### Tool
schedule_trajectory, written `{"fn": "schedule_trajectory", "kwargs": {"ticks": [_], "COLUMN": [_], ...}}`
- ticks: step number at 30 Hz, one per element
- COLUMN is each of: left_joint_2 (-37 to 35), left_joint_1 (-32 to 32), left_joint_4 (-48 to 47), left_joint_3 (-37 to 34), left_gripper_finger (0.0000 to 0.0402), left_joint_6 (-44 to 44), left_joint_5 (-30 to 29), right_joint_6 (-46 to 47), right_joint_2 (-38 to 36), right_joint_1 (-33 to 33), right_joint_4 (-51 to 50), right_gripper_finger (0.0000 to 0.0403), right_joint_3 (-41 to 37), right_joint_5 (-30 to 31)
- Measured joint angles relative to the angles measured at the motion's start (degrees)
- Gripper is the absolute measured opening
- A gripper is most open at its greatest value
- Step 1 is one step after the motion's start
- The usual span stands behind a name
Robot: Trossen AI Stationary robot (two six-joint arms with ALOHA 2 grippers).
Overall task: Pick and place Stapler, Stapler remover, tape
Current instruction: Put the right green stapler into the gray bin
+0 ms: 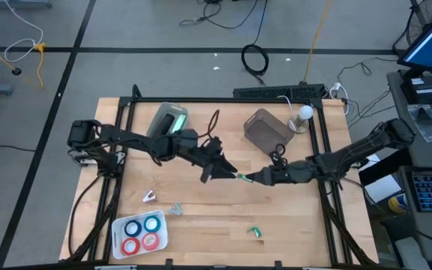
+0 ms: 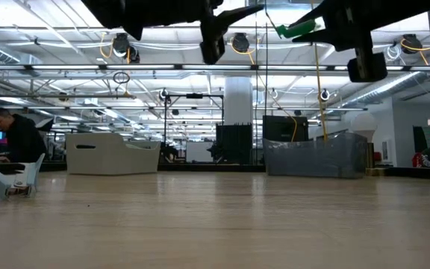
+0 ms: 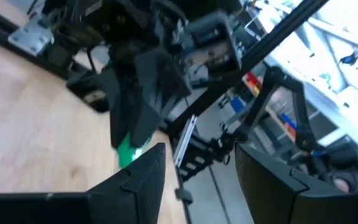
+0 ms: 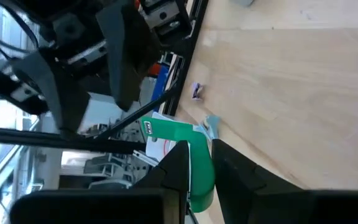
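Note:
My right gripper (image 1: pixel 249 178) is shut on a small green tool (image 4: pixel 194 163), a stapler or a stapler remover, I cannot tell which. It hangs high over the table's middle (image 2: pixel 297 30). My left gripper (image 1: pixel 229 172) faces it from the left, open, its fingertips (image 3: pixel 157 163) just short of the tool's free end (image 3: pixel 128 153). The tape rolls, two blue and two red, lie in a white tray (image 1: pixel 118 225) near the front left. A white tool (image 1: pixel 150 196), a grey one (image 1: pixel 175 208) and a second green one (image 1: pixel 256 232) lie on the wood. My right gripper pinches the green tool between its two fingers (image 4: pixel 178 163), on the tool's two sides. The fingers come about level from the table's right. The end with the white label (image 4: pixel 156 129) sticks out beyond the fingertips toward my left gripper. The tool is clear of the table.
A brown bin (image 1: pixel 267 129) and a white lamp-like object (image 1: pixel 304 114) stand at the far right, a grey-green object (image 1: pixel 169 120) at the far left. Black frame rails (image 1: pixel 325 150) run along the table's edges. Bare wood lies under both grippers.

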Motion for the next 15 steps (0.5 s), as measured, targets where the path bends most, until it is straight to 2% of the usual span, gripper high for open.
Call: {"fn": "schedule_trajectory", "kwargs": {"ticks": [15], "left_joint_2": [-0.03], "left_joint_1": [-1.57], "left_joint_4": [4.57], "left_joint_3": [0.02], "left_gripper_finger": [0.0195], "left_joint_6": [-3.12], "left_joint_5": [-7.27], "right_joint_6": [-6.06], "right_joint_2": [0.02], "right_joint_1": [-7.49], "right_joint_4": [2.78], "right_gripper_finger": [0.005], "right_joint_3": [0.0], "right_joint_5": [-5.62]}}
